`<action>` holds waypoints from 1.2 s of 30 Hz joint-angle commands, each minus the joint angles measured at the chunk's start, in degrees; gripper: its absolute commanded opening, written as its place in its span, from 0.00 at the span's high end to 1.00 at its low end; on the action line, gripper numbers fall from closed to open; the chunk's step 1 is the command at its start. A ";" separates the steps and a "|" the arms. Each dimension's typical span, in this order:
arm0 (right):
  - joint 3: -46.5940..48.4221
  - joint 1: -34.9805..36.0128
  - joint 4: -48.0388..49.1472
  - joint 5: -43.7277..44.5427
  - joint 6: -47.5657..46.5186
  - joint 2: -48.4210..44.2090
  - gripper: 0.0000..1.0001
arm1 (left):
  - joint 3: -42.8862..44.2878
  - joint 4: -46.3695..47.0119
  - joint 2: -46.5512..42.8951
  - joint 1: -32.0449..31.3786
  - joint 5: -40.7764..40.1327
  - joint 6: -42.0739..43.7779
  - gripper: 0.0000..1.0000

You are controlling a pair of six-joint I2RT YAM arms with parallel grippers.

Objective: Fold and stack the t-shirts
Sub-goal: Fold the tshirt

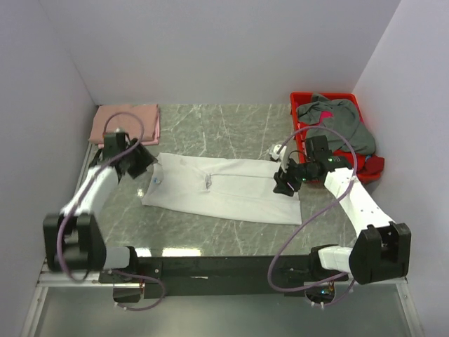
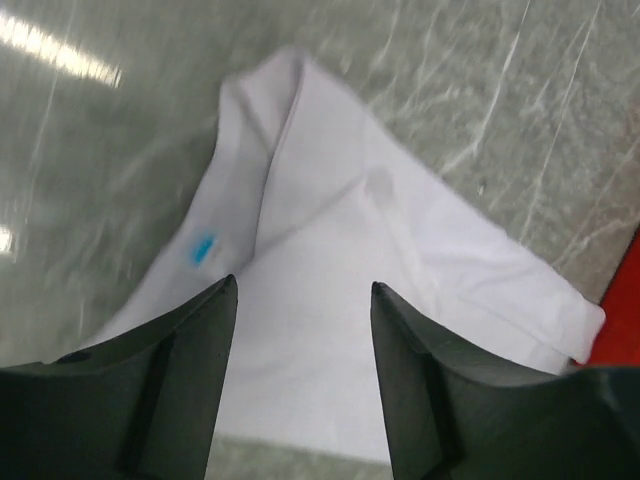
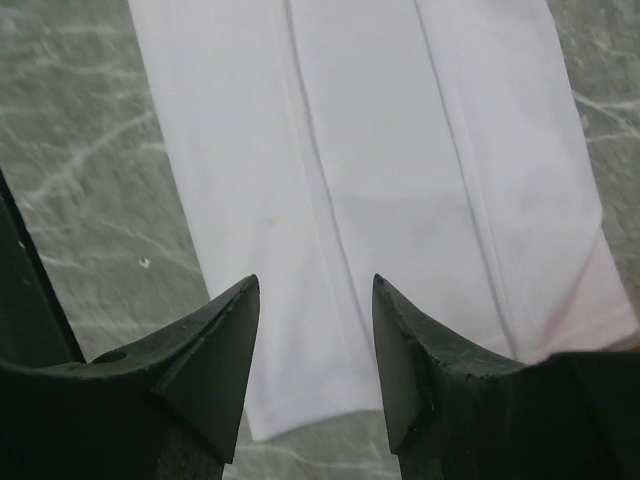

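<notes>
A white t-shirt [image 1: 224, 187] lies folded into a long strip across the middle of the table, its blue neck label [image 2: 203, 247] at the left end. My left gripper [image 1: 144, 163] is open and empty above the strip's left end [image 2: 300, 330]. My right gripper [image 1: 286, 184] is open and empty above the strip's right end [image 3: 380, 180]. A folded salmon-pink t-shirt [image 1: 128, 123] lies at the back left. A grey t-shirt [image 1: 340, 123] and a red one [image 1: 372, 166] are heaped in and over the bin.
A red plastic bin [image 1: 303, 102] stands at the back right against the wall. The walls close in on the left, back and right. The marbled green table [image 1: 231, 126] shows bare behind the white t-shirt.
</notes>
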 commanded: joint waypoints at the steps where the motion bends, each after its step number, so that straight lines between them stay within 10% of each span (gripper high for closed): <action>1: 2.91 -0.54 2.80 -7.26 7.93 1.20 0.44 | 11.34 4.23 11.70 0.00 3.56 11.74 0.40; 20: 2.03 -2.65 4.92 -7.69 10.31 2.69 0.44 | 36.60 -11.33 45.64 -6.24 -7.16 25.47 0.49; 26: 1.60 -3.35 4.92 -8.13 10.22 2.34 0.44 | 41.61 -14.41 50.66 -7.73 -9.36 26.26 0.79; 36: 1.07 -3.70 5.27 -6.91 9.96 1.99 0.45 | 65.40 -18.54 65.16 -12.12 -8.75 28.81 0.91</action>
